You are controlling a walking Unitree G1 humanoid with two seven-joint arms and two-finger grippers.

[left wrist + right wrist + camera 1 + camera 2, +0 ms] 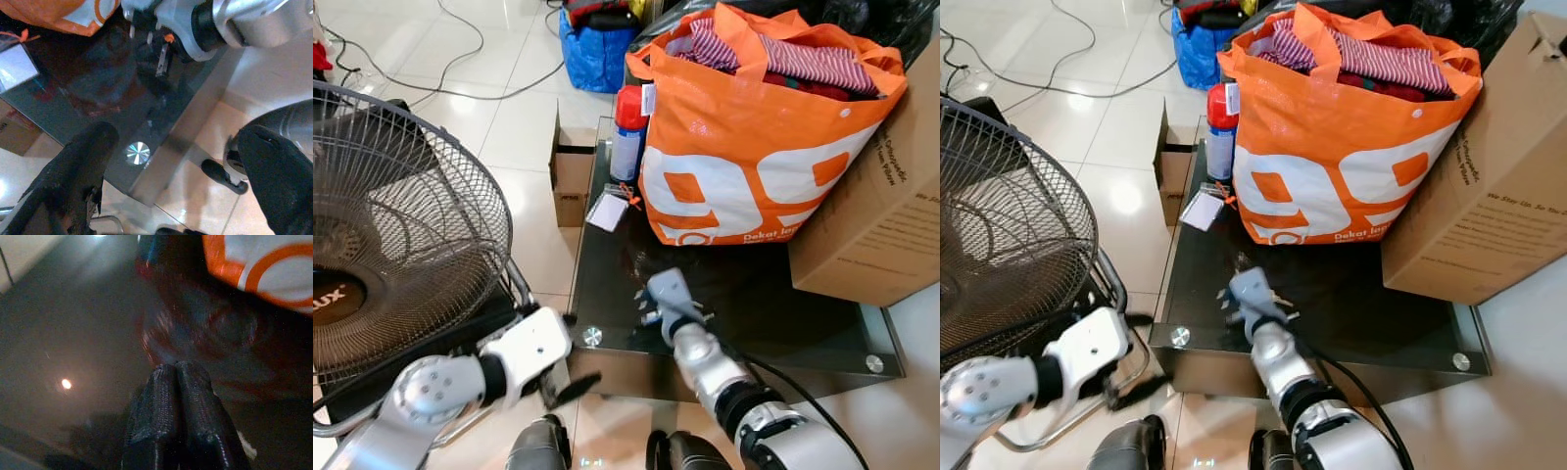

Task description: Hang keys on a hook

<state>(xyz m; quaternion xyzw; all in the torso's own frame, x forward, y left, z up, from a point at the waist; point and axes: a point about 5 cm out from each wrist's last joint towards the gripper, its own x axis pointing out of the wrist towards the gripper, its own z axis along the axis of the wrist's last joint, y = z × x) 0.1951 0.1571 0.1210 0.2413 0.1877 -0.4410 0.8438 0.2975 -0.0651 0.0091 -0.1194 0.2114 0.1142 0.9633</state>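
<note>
Right hand [177,367] pressed closed, reaching over black table [773,304].

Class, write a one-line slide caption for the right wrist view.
Right gripper, fingers pressed shut, hovers over the dark glass table near the orange bag.

Your keys [625,195] sit on the dark glass table [773,304], right by my right gripper's fingers, in front of the orange bag [754,147].
</note>
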